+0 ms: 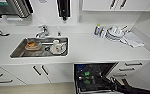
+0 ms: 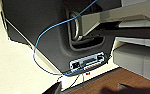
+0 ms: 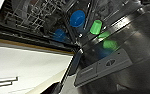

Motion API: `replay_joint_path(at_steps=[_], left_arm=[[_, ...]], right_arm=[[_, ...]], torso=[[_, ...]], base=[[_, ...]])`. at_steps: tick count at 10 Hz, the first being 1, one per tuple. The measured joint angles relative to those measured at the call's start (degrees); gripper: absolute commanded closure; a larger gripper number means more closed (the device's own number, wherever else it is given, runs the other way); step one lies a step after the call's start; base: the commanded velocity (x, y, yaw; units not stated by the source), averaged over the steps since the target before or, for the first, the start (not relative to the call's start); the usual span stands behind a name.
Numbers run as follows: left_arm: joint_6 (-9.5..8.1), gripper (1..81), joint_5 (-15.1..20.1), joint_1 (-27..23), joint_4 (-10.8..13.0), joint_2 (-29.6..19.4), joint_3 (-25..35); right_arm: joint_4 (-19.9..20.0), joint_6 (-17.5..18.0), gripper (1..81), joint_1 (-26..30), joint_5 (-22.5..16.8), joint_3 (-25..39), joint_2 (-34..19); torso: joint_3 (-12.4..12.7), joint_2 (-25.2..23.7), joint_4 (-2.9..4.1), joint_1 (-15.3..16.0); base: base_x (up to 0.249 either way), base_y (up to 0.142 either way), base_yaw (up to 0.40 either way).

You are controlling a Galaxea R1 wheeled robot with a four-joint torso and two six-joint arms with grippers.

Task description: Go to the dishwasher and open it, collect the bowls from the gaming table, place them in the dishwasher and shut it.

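Note:
The dishwasher [image 1: 96, 77] stands open under the white counter, right of the sink. In its rack sit a blue bowl [image 3: 77, 18], a second blue bowl [image 3: 59, 34] deeper in, and a green bowl [image 3: 96, 26]; green patches [image 1: 87, 74] also show among the racks in the head view. The door's steel inner face [image 3: 131, 42], with its detergent compartment [image 3: 108, 63], fills much of the right wrist view and mirrors the green bowl. My dark right arm [image 1: 127, 86] reaches in low by the door. The gaming table is out of view.
A steel sink [image 1: 41, 47] with a cup and dishes is set in the counter [image 1: 91, 50]; plates and a cloth [image 1: 118, 33] lie at the back right. White drawers [image 1: 131, 67] and cupboard doors flank the dishwasher. The left wrist view has my base, a blue cable [image 2: 41, 37] and pale floor.

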Motion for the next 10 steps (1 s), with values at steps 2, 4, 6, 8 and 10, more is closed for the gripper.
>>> replay_joint_path(at_steps=[2, 4, 6, 8, 10], left_arm=[[0.02, 1.0, 0.2, 0.0, -0.3, 0.8, -1.5], [0.02, 1.0, 1.4, -0.1, -0.4, 2.8, -5.5], [-0.04, 1.0, 2.5, -0.7, -0.4, 4.4, -9.8], [-0.61, 1.0, 2.8, -1.0, -0.8, 4.9, -10.6], [-0.61, 1.0, 2.9, -0.7, -1.0, 4.7, -10.6]], right_arm=[[0.0, -0.1, 1.0, 0.2, -3.3, 4.7, -5.1], [0.0, -0.4, 1.0, -0.2, -7.9, 9.9, -10.8], [-0.1, -0.7, 1.0, -3.5, -11.0, 13.9, -14.0], [-0.1, -1.1, 1.0, -9.8, -12.4, 14.3, -15.4], [-0.2, -2.5, 1.0, -16.0, -11.9, 14.3, -15.5]], torso=[[0.0, 0.0, 0.0, 0.0], [0.0, 0.0, 0.0, 0.0], [0.0, 0.0, 0.0, 0.0], [0.0, -0.5, 0.0, 0.3], [0.0, -3.7, 0.0, 2.2]], base=[[0.0, 0.0, 0.0], [0.0, 0.0, 0.0], [0.0, 0.0, 0.0], [0.0, 0.0, 0.0], [0.0, 0.0, 0.0]])
